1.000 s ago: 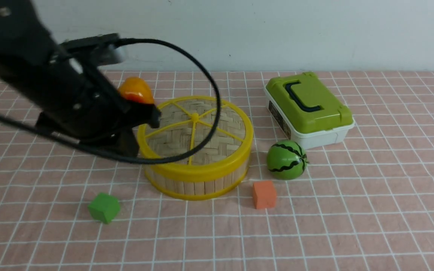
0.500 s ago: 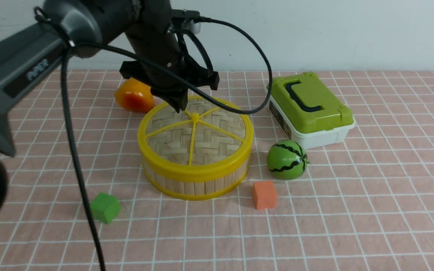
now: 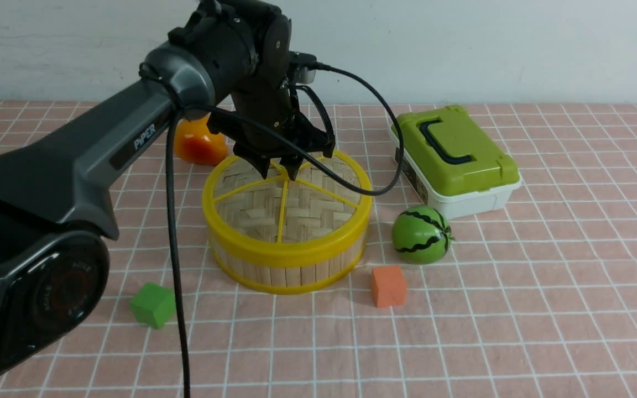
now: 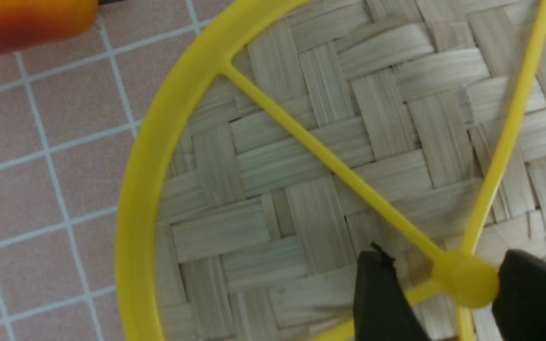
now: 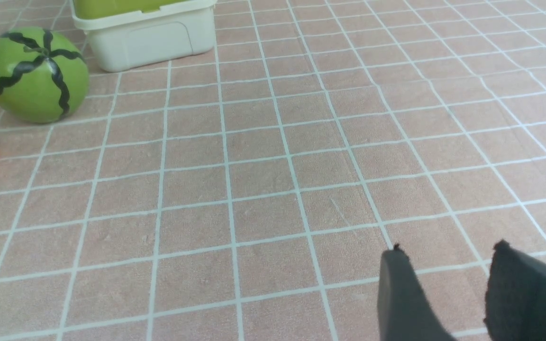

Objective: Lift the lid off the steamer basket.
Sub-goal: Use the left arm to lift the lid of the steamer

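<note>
Where bamboo strips cross in a herringbone weave, the lid (image 3: 291, 207) lies flat within its smooth yellow plastic rim, seated on the steamer basket (image 3: 291, 269), a low round tub of upright slats. Five thin spokes meet at a small round knob (image 4: 466, 285). The left gripper (image 3: 278, 168) points down over it, black fingers (image 4: 379, 293) spread either side of the knob, gripping nothing. With 12 o'clock away from the robot, bare checked pink cloth (image 3: 462, 342) lies at the basket's 6 and 9. An orange toy fruit (image 3: 199, 146) sits near at 11, a green-lidded white box (image 3: 454, 160) at 2, a toy watermelon (image 3: 421, 235) at 4, an orange cube (image 3: 388, 286) at 5, a green cube (image 3: 153, 304) at 7. The right gripper (image 5: 449, 247) hovers over open cloth, jaws apart, empty.
</note>
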Robot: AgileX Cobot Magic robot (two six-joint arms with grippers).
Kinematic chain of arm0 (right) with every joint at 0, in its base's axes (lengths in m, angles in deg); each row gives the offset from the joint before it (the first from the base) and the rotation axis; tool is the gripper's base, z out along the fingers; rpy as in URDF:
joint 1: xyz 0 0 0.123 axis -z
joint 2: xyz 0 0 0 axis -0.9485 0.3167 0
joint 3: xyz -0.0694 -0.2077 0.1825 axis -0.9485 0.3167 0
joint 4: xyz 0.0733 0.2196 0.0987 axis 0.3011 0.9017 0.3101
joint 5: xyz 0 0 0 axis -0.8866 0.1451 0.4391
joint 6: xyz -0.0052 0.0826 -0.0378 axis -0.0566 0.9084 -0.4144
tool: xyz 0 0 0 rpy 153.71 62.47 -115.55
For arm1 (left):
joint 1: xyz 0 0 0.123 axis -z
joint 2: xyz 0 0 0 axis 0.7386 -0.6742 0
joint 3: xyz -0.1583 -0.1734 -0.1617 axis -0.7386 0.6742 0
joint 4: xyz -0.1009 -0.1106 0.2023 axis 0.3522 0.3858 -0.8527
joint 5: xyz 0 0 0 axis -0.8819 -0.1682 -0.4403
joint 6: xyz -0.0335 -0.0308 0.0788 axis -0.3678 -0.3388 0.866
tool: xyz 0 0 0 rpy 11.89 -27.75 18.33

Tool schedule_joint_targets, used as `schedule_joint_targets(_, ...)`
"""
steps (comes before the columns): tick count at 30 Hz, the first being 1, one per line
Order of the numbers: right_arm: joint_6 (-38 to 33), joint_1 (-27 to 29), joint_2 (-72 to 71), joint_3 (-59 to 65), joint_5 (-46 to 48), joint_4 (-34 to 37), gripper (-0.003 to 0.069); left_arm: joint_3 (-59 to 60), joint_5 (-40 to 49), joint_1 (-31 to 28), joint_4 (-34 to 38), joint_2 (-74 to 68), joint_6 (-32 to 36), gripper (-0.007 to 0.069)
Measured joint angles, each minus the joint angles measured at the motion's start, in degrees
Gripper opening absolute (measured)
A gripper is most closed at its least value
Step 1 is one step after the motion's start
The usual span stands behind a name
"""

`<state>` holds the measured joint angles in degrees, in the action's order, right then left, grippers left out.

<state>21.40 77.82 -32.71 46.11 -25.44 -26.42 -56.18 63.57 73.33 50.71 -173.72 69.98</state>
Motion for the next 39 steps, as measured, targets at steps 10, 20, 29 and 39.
schedule_joint_targets(10, 0.0, 0.0, 0.0, 0.0, 0.0, 0.0, 0.0241, -0.1, -1.1, 0.1, 0.4, -0.3, -0.6, 0.0211)
schedule_joint_targets(20, 0.0, 0.0, 0.0, 0.0, 0.0, 0.0, 0.0241, -0.4, -0.3, 0.1, 0.2, -0.6, -1.8, 0.0248)
schedule_joint_targets(29, 0.0, 0.0, 0.0, 0.0, 0.0, 0.0, 0.0241, -0.4, -0.3, 0.1, 0.7, -0.6, -1.5, 0.0141)
schedule_joint_targets(39, 0.0, 0.0, 0.0, 0.0, 0.0, 0.0, 0.0241, -0.4, -0.3, 0.1, 1.9, -0.6, -1.5, 0.0108)
